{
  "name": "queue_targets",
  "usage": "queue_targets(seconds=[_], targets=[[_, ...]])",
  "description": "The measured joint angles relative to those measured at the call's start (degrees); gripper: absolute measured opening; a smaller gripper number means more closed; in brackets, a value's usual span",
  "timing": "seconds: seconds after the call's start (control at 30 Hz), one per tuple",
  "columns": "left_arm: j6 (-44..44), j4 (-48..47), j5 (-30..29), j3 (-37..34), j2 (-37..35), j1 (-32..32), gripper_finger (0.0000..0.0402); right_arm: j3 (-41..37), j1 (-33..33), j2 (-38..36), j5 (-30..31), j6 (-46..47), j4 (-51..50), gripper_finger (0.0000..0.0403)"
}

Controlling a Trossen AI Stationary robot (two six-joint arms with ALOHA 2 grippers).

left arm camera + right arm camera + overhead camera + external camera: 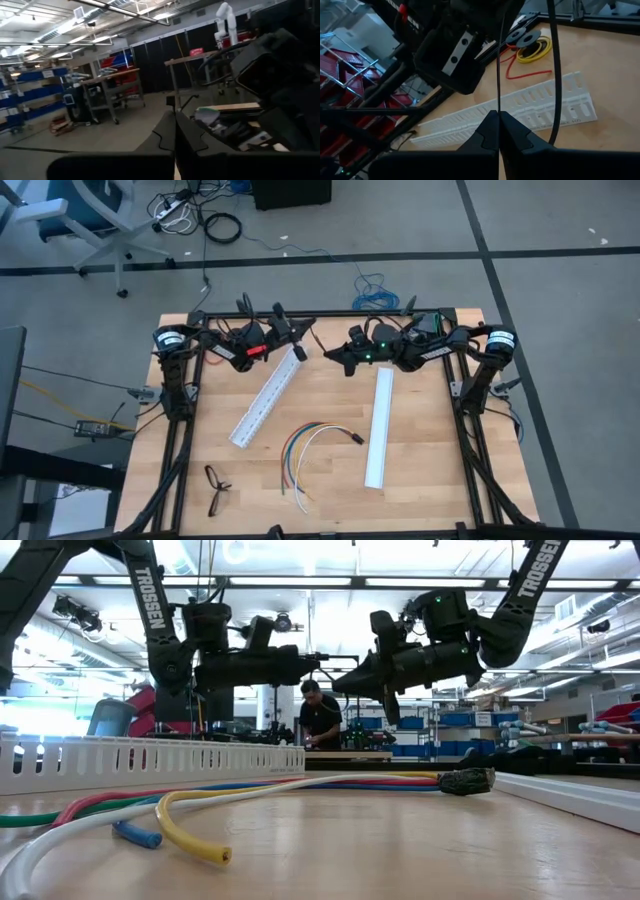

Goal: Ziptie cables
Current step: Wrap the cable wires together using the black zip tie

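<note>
From above, both arms are waiting at the table's far edge, the cables (312,448) lying near the middle between two white rails (268,395). The right wrist view is showing the right gripper (498,120) pinching what looks like the ziptie (498,60). The left gripper (175,131) is sitting closed on a thin black ziptie.

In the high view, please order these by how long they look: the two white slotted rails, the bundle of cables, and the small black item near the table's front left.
1. The two white rails, left and right: about equal, so not ranked apart.
2. The cables: their curved span looks shorter.
3. The black item: clearly smallest.
</note>
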Motion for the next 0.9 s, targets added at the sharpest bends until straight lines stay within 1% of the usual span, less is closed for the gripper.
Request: queue_targets(seconds=[0.17, 0.37, 0.47, 0.6, 0.7, 0.77, 0.83, 0.9], targets=[[-0.3, -0.2, 0.3, 0.0, 0.0, 0.0, 0.0003, 0.0, -0.1, 0.0, -0.1, -0.9, 0.0, 0.0000], [0.5, -0.2, 2.7, 0.0, 0.0, -0.1, 0.0003, 0.0, -0.1, 0.0, -0.5, -2.0, -0.1, 0.0000], [4.5, -0.3, 4.3, 0.0, 0.0, -0.1, 0.0003, 0.0, -0.1, 0.0, -1.0, -2.4, 0.2, 0.0000], [14.7, -0.3, 4.8, 0.0, 0.0, -1.2, 0.0003, 0.0, -0.1, 0.0, -2.4, -2.2, 0.8, 0.0000], [21.6, 0.8, 4.6, 0.0, 0.0, -2.5, 0.0003, 0.0, 0.0, 0.0, -3.5, -1.7, 3.2, 0.0000], [23.6, 2.2, 4.0, -0.2, 0.0, -2.8, 0.0002, -0.7, 0.2, 0.0, -3.5, -0.8, 6.2, 0.0000], [23.9, 5.0, 3.6, -0.9, 0.0, -2.8, 0.0002, -2.1, 0.2, 0.0, -3.5, 0.6, 10.7, 0.0000], [24.0, 5.9, 3.6, -1.7, 0.0, -2.8, 0.0002, -4.2, -0.2, 0.0, -2.6, 2.9, 14.4, 0.0000]])
